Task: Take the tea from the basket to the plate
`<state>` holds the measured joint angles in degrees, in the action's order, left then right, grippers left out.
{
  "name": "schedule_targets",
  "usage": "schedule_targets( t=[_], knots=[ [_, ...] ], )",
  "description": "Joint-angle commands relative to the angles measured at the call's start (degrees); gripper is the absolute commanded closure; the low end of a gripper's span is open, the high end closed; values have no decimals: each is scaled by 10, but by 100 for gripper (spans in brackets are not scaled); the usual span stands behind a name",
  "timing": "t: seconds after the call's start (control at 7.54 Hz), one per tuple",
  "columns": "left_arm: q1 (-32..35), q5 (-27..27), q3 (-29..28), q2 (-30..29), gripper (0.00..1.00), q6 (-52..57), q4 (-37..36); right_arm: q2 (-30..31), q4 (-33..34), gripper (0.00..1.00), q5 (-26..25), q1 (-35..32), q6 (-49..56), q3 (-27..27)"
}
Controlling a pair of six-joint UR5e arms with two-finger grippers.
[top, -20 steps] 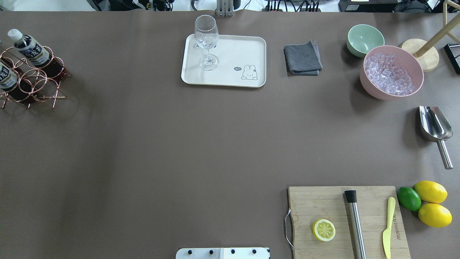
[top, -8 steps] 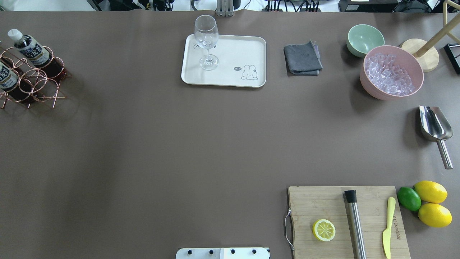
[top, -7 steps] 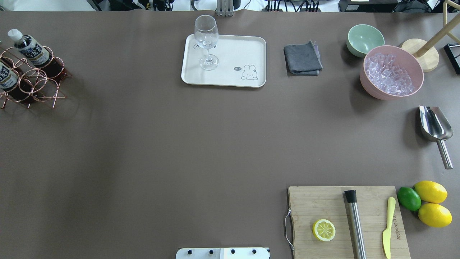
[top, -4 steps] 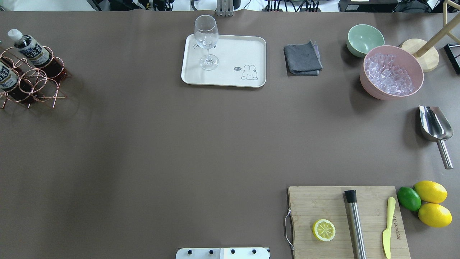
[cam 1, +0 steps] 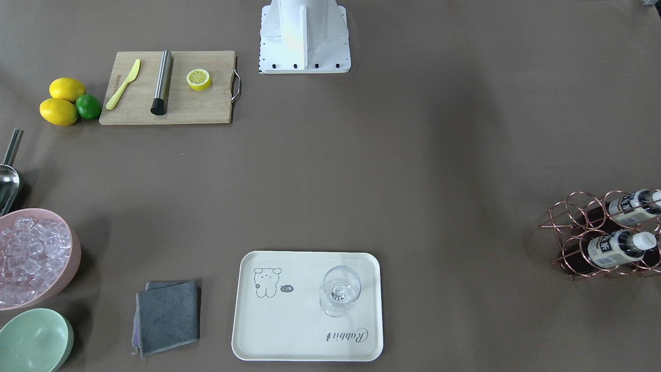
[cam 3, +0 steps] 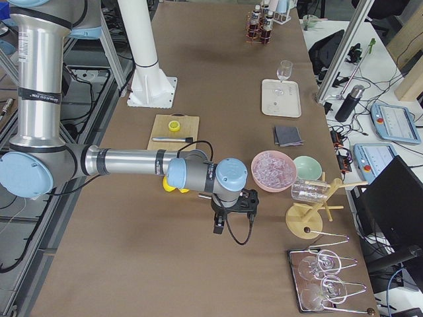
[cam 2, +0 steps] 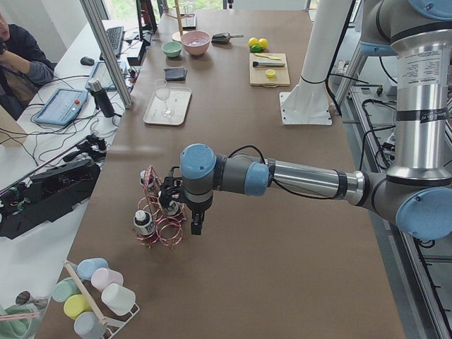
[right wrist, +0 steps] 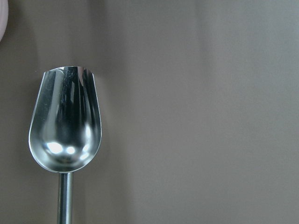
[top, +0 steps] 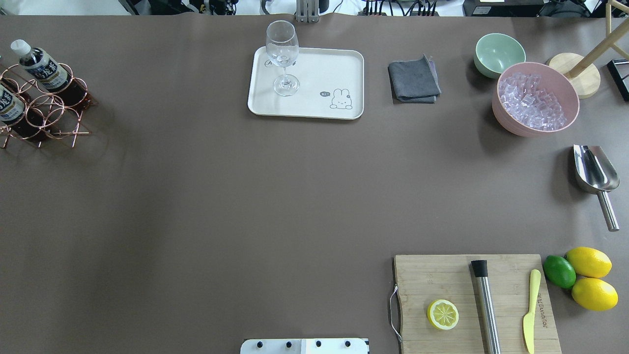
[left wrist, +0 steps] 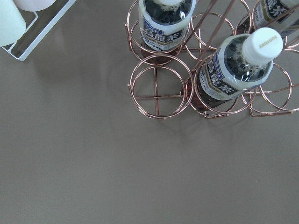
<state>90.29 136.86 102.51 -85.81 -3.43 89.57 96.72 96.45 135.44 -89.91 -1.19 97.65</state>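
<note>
Left wrist view looks down on the tea, standing cap-up in a ring of the basket so you can lift it straight out, well apart from the plate; whether the left claw or right claw is clenched, you cannot tell.

Robotics lab for sure: a white robot pedestal bolted on the brown-covered table, and beside that table a desk with cables, a teach pendant, a keyboard and an operator sitting.
</note>
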Motion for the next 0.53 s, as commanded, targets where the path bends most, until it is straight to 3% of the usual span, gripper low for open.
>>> schedule_targets(
  t=[0.0, 0.4],
  knots=[
    [0, 0, -1, -1, 2, 0, -1, 0, 0, 0, 0, 0, 2, -1],
    [0, 1, 8, -1, 2, 0, -2, 0, 1, 0, -1, 0, 0, -1]
  ],
)
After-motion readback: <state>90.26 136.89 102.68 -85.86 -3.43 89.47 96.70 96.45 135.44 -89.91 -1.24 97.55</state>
